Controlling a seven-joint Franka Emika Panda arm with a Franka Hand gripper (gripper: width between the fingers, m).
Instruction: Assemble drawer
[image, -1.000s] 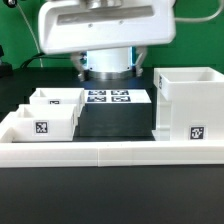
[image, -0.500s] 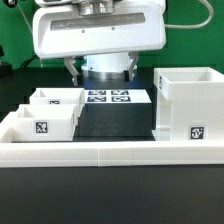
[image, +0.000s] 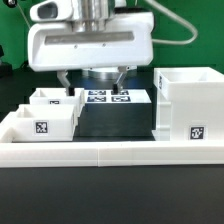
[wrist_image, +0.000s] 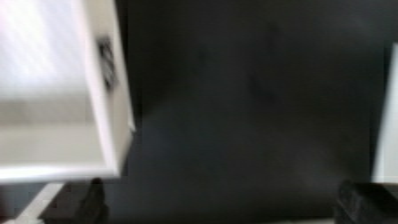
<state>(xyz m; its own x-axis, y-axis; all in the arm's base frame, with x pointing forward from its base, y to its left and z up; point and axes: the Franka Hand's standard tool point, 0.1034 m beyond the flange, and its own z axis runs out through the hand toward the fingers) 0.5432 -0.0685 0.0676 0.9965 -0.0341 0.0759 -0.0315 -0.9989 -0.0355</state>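
Exterior view: the hand (image: 93, 82), open and empty, hovers near the rear tray, apparently reaching for a small white plastic tray (image: 55, 99); it must descend next.

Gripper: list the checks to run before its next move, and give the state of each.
1. Opening: gripper open, nothing between its fingers: ok.
2. Box: housing upright, apart from the gripper: ok.
3. Trays: front tray and rear tray open side up, both outside the housing: ok.
4. Gap between the gripper and the rear tray: cannot tell; they look close in the exterior view.
5. Part the gripper is lined up with: cannot tell; the wrist view is blurred.
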